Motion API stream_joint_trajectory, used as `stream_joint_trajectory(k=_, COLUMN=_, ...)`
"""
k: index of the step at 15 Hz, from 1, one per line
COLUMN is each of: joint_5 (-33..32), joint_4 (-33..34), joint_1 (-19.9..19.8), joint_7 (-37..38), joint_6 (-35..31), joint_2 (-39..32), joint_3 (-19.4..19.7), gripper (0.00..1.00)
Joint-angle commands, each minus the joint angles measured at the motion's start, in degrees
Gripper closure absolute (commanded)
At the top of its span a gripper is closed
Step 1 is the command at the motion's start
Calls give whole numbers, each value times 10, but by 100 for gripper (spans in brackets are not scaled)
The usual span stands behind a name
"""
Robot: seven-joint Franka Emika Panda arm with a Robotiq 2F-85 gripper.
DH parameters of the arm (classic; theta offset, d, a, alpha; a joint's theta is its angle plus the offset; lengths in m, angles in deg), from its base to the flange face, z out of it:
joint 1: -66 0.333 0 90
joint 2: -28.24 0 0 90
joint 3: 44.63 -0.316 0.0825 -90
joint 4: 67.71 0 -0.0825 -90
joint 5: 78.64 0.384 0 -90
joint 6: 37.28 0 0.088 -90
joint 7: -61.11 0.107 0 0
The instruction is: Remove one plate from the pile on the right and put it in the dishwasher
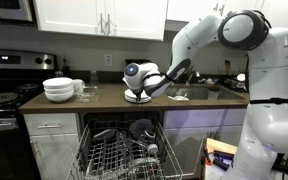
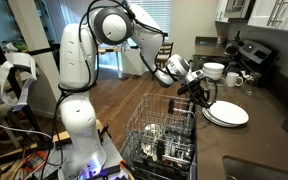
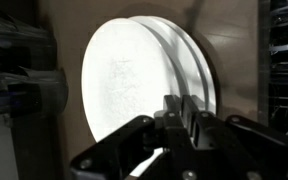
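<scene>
The pile of flat white plates lies on the dark counter above the open dishwasher; it also shows in an exterior view. My gripper hangs tilted just over the pile, near its edge. In the wrist view the top plate sits slightly offset from the ones under it. My gripper's fingers are slightly open at the plate's rim, with nothing seen between them. The dishwasher's wire racks are pulled out and hold some dishes.
A taller stack of white bowls and mugs stand near the stove. The bowls and a mug also show in an exterior view. A sink lies to the right of the pile.
</scene>
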Motion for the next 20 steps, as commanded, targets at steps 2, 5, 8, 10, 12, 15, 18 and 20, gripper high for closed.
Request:
stream_joint_trajectory(k=2, joint_5=-25, joint_4=2, joint_1=-9, joint_7=9, joint_6=-12, joint_2=-1, joint_3=0, gripper=65)
stream_joint_trajectory(k=5, joint_5=-32, joint_4=3, joint_1=-9, joint_7=13, joint_6=-13, joint_2=-2, joint_3=3, gripper=51)
stream_joint_trajectory(k=8, joint_5=-51, joint_4=3, joint_1=-10, joint_7=18, joint_6=-14, joint_2=-2, joint_3=5, gripper=73)
stream_joint_trajectory(k=10, joint_5=-53, joint_4=3, joint_1=-11, joint_7=19, joint_6=-15, joint_2=-2, joint_3=5, gripper=82)
stream_joint_trajectory(k=12, joint_5=-54, joint_4=2, joint_1=-11, joint_7=19, joint_6=-16, joint_2=-1, joint_3=5, gripper=95)
stream_joint_trajectory(k=15, joint_5=-56, joint_4=1, joint_1=-10, joint_7=19, joint_6=-16, joint_2=0, joint_3=4, gripper=100)
stream_joint_trajectory(k=18, joint_5=-58, joint_4=-3, joint_1=-9, joint_7=18, joint_6=-17, joint_2=5, joint_3=2, gripper=97)
stream_joint_trajectory(k=20, joint_5=-58, joint_4=-6, joint_1=-7, joint_7=16, joint_6=-17, joint_2=10, joint_3=0, gripper=97)
